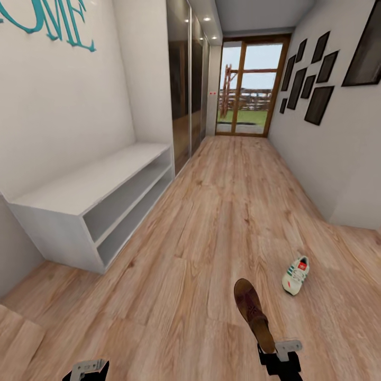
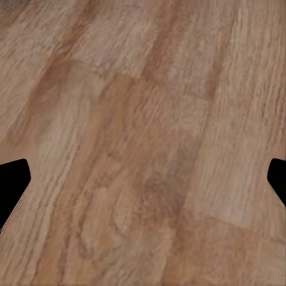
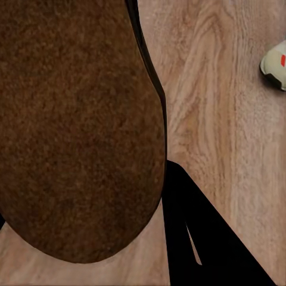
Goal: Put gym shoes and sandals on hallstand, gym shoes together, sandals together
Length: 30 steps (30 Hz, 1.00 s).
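Starting at the far left of my head view, I see teal lettering on the white wall, and below it a low light grey bench with two open shelves, standing against that wall on the corridor floor; I see no upper shelves on it, so I cannot say it is the shoe rack. Past it a dark glossy wardrobe runs along the same wall toward a glass door at the corridor's end. At the bottom edge, my left gripper barely pokes into the head view; through its wrist camera I see its dark fingertips spread well apart at the picture's edges with bare planks between them, so it is open and holding nothing. Moving right, my right gripper is closed on a sandal, clamping its near end so the dark brown shoe sticks out forward above the floor; in the right wrist camera its brown surface looms close beside one black finger. Just right of the sandal, one gym shoe lies on the floor, apart from it and near the right wall, where dark picture frames hang.
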{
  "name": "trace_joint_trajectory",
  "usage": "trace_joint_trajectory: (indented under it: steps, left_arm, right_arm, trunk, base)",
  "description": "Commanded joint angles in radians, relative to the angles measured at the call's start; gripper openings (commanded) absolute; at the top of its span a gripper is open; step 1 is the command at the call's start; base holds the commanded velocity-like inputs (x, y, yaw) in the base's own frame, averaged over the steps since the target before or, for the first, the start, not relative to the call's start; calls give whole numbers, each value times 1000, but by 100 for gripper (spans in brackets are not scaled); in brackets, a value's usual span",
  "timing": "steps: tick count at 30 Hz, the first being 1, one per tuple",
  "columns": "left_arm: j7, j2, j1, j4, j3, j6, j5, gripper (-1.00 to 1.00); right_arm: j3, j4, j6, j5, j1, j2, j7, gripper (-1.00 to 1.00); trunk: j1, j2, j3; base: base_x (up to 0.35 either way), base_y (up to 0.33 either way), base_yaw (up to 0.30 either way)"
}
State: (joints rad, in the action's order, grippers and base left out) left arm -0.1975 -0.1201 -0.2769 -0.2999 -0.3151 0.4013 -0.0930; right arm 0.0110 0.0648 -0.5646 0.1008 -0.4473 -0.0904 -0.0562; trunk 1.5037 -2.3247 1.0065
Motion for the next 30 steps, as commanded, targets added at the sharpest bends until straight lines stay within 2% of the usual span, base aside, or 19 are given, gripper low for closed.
trace_joint_trajectory:
  steps: [1,30]
  left_arm:
    - [-5,0,-1,1,-9,4,-10,100]
    - [-5,0,-1,2,-9,4,-9,100]
  right_arm:
    - [0,-1,-1,7,-1,0,-5,-100]
    - [0,-3,-1,7,-1,0,-5,-100]
  trunk:
    - [0,0,0]
    - [0,0,-44]
  base:
    - [337,0,0]
    - [337,0,0]
